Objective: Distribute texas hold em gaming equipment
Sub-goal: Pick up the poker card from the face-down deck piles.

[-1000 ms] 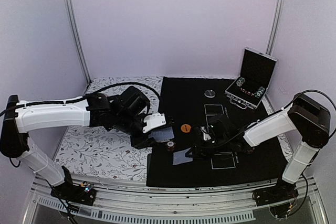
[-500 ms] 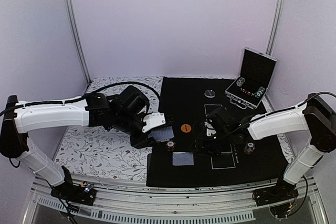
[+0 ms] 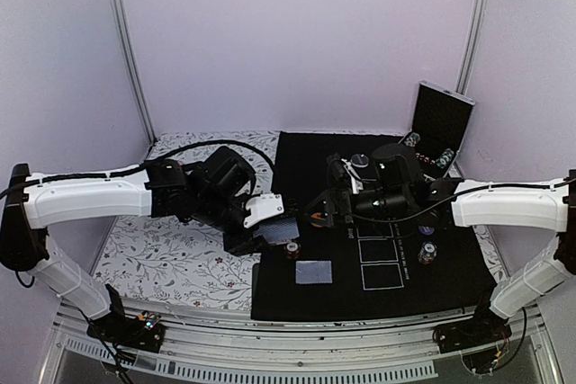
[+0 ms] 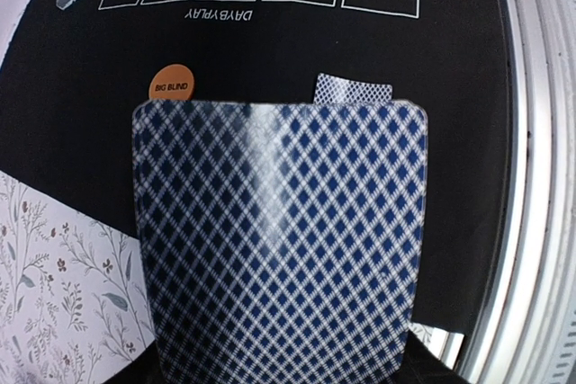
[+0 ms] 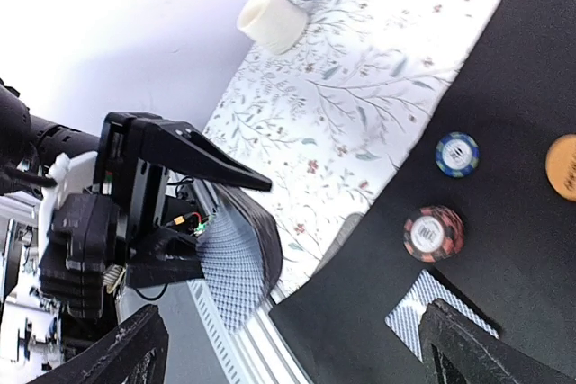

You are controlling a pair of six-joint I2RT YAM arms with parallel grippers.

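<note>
1. Deck of playing cards (image 4: 279, 240) is clamped in the left tool (image 3: 270, 224), above the left edge of the black mat (image 3: 310, 164). If the grip is loose, I think cards could slide out.
2. Right tool (image 5: 295, 334) is spread wide and empty, above the middle of the mat. Coming down, it might knock the chip stack (image 5: 433, 233).
3. The open case (image 3: 443, 112), far right, holds chips (image 3: 412, 141).

Extends left claw (image 3: 268, 233) rightward, clamped flat on card deck (image 4: 279, 249). Points right claw (image 3: 326, 209) toward it, raised, jaws spread wide.

Chip stack (image 3: 292, 250), left hand (image 3: 271, 234) and its deck (image 4: 281, 240) crowd the lone card (image 3: 313, 272); mat (image 3: 396, 303) rightward lies open.
</note>
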